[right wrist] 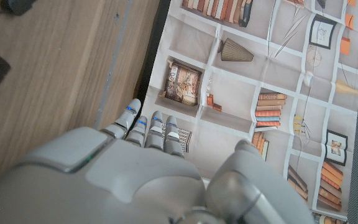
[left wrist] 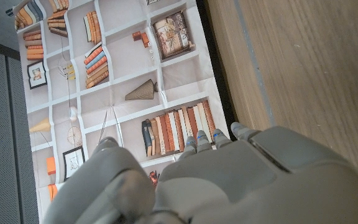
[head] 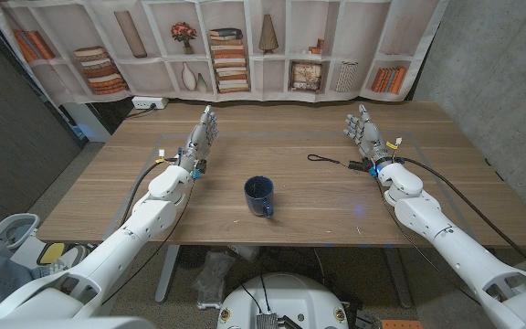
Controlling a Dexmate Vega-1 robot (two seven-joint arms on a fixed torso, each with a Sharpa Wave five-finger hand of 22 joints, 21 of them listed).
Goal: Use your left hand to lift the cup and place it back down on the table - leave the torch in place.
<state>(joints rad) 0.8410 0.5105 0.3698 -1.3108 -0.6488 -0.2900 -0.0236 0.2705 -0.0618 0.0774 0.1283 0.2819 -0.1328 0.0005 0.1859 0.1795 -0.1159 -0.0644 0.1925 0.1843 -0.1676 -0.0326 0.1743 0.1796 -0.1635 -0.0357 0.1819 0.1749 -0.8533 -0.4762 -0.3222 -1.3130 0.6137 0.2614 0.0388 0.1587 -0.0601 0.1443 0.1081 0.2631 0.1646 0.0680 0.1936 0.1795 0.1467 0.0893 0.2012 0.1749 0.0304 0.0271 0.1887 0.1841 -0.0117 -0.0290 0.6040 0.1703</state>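
Well apart from the left hand (head: 199, 139) fingers (spread, empty) stands the cup (head: 259, 196).

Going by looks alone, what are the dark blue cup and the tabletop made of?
The dark blue cup looks like glazed ceramic: a thick wall, an attached handle and a glossy sheen on its rim; enamelled metal cannot be ruled out. The brown tabletop looks like wood or wood-grain laminate with a matte finish: long streaks run along it.
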